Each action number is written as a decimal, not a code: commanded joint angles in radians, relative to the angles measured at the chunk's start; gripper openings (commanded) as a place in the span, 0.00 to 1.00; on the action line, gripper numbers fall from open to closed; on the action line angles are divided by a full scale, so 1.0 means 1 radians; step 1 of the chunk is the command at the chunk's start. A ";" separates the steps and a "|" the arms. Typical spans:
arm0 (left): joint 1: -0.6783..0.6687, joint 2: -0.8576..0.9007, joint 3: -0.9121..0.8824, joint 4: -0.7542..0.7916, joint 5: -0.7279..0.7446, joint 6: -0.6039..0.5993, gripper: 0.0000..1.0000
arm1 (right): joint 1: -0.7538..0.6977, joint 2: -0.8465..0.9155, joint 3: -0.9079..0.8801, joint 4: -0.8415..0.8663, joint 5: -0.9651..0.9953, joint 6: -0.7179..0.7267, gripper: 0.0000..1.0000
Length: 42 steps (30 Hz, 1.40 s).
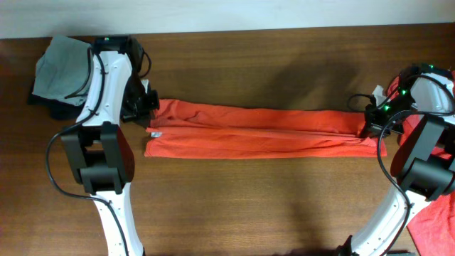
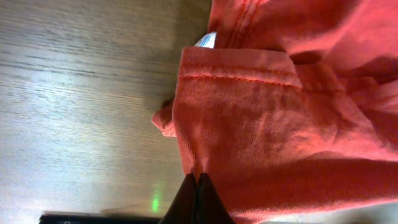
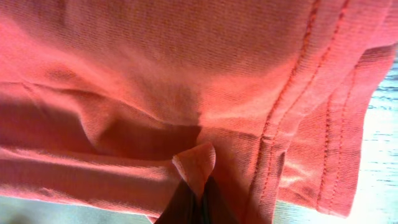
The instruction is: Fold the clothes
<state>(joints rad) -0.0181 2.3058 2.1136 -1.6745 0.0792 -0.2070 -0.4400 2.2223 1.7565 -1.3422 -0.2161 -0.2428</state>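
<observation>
An orange-red T-shirt [image 1: 263, 131] lies stretched into a long narrow band across the table, folded lengthwise. My left gripper [image 1: 149, 107] is at its left end, shut on a pinch of the cloth; in the left wrist view the dark fingertips [image 2: 197, 186] meet on the orange-red T-shirt [image 2: 261, 124] below a stitched hem. A small white neck label [image 1: 153, 132] shows at the left edge. My right gripper [image 1: 371, 128] is at the right end, shut on a small fold of the orange-red T-shirt [image 3: 186, 81], which pokes up between its fingertips [image 3: 198, 190].
A pale grey-green garment [image 1: 62, 67] lies on a dark one at the back left corner. More orange-red cloth [image 1: 435, 220] lies at the right front, partly behind the right arm. Bare wooden table [image 1: 270, 206] extends in front of the shirt.
</observation>
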 commanded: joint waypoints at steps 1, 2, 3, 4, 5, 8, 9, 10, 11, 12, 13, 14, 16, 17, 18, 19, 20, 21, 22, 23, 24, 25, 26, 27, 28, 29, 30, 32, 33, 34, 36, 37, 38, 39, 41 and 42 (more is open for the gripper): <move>0.007 -0.016 -0.044 0.016 -0.016 -0.013 0.01 | -0.006 -0.028 0.018 -0.001 0.056 0.015 0.04; 0.007 -0.016 -0.055 0.024 -0.016 -0.013 0.01 | -0.006 -0.028 0.018 -0.002 0.056 0.015 0.04; 0.007 -0.016 -0.064 0.033 -0.016 -0.013 0.01 | -0.006 -0.027 0.018 -0.005 0.055 0.016 0.04; 0.007 -0.016 -0.071 0.039 -0.016 -0.013 0.01 | -0.006 -0.027 0.018 -0.006 0.055 0.017 0.04; 0.007 -0.016 -0.074 0.040 -0.016 -0.013 0.01 | -0.006 -0.027 0.018 -0.008 0.057 0.025 0.04; 0.007 -0.016 -0.074 0.039 -0.016 -0.013 0.01 | -0.006 -0.026 0.018 -0.009 0.103 0.078 0.04; 0.007 -0.016 -0.074 0.039 -0.016 -0.013 0.01 | -0.006 -0.026 0.018 -0.009 0.116 0.080 0.04; 0.007 -0.016 -0.075 0.040 -0.016 -0.013 0.01 | -0.006 -0.026 0.018 -0.009 0.120 0.080 0.04; 0.007 -0.016 -0.080 0.043 -0.016 -0.014 0.01 | -0.006 -0.026 0.017 -0.010 0.119 0.081 0.04; 0.007 -0.016 -0.087 0.044 -0.017 -0.017 0.01 | -0.006 -0.026 0.016 -0.009 0.120 0.090 0.04; 0.005 -0.016 -0.096 0.043 -0.020 -0.022 0.01 | -0.006 -0.026 0.015 -0.012 0.120 0.095 0.04; 0.004 -0.016 -0.109 0.043 -0.026 -0.027 0.00 | -0.006 -0.026 0.015 -0.015 0.120 0.095 0.04; 0.002 -0.016 -0.140 0.047 -0.051 -0.043 0.01 | -0.006 -0.025 0.015 -0.015 0.120 0.095 0.04; 0.001 -0.016 -0.148 0.052 -0.056 -0.048 0.01 | -0.006 -0.025 0.015 -0.015 0.120 0.095 0.04; 0.000 -0.016 -0.165 0.063 -0.061 -0.055 0.01 | -0.006 -0.024 0.015 -0.015 0.120 0.101 0.04; 0.000 -0.016 -0.179 0.072 -0.061 -0.055 0.01 | -0.006 -0.024 0.015 -0.015 0.119 0.104 0.04; 0.000 -0.016 -0.196 0.083 -0.061 -0.055 0.01 | -0.006 -0.024 0.015 -0.015 0.120 0.106 0.04; 0.000 -0.016 -0.209 0.090 -0.061 -0.055 0.01 | -0.006 -0.024 0.015 -0.014 0.120 0.106 0.04; 0.000 -0.016 -0.221 0.097 -0.060 -0.055 0.01 | -0.006 -0.024 0.014 -0.012 0.120 0.106 0.04; 0.000 -0.016 -0.233 0.104 -0.060 -0.055 0.01 | -0.006 -0.024 0.014 -0.008 0.120 0.106 0.04; 0.001 -0.016 -0.237 0.107 -0.061 -0.055 0.01 | -0.006 -0.024 0.014 -0.004 0.120 0.106 0.04; 0.001 -0.016 -0.240 0.109 -0.060 -0.055 0.01 | -0.006 -0.023 0.014 0.001 0.119 0.106 0.04; 0.001 -0.016 -0.242 0.114 -0.060 -0.055 0.01 | -0.006 -0.022 0.014 0.004 0.119 0.107 0.04; 0.000 -0.016 -0.243 0.118 -0.060 -0.056 0.01 | -0.006 -0.022 0.014 0.004 0.119 0.107 0.04; 0.000 -0.016 -0.243 0.121 -0.061 -0.061 0.01 | -0.005 -0.021 0.014 0.004 0.119 0.107 0.04; 0.000 -0.016 -0.244 0.127 -0.060 -0.063 0.01 | -0.005 -0.021 0.014 0.003 0.119 0.107 0.04; 0.000 -0.016 -0.245 0.132 -0.061 -0.063 0.01 | -0.005 -0.021 0.014 0.003 0.119 0.107 0.04; 0.000 -0.016 -0.245 0.138 -0.060 -0.063 0.01 | -0.005 -0.021 0.014 0.003 0.119 0.107 0.04; 0.001 -0.016 -0.245 0.140 -0.060 -0.063 0.01 | -0.005 -0.021 0.014 0.003 0.120 0.107 0.04; 0.002 -0.016 -0.245 0.140 -0.060 -0.063 0.01 | -0.005 -0.021 0.014 0.003 0.120 0.107 0.04; 0.002 -0.016 -0.245 0.135 -0.060 -0.062 0.01 | -0.005 -0.021 0.014 0.004 0.119 0.107 0.04; 0.002 -0.016 -0.245 0.129 -0.060 -0.062 0.01 | -0.005 -0.021 0.014 0.005 0.119 0.107 0.06; 0.001 -0.016 -0.245 0.125 -0.060 -0.061 0.05 | -0.005 -0.021 0.014 0.006 0.119 0.108 0.09; 0.001 -0.016 -0.245 0.121 -0.060 -0.061 0.10 | -0.005 -0.021 0.014 0.005 0.119 0.118 0.12; 0.002 -0.016 -0.245 0.117 -0.060 -0.061 0.45 | -0.005 -0.021 0.014 0.003 0.119 0.129 0.33; 0.002 -0.016 -0.245 0.117 -0.061 -0.061 0.60 | -0.005 -0.021 0.014 0.000 0.119 0.129 0.37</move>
<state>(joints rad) -0.0204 2.3058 1.8767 -1.5528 0.0448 -0.2592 -0.4400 2.2223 1.7565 -1.3384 -0.1287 -0.1249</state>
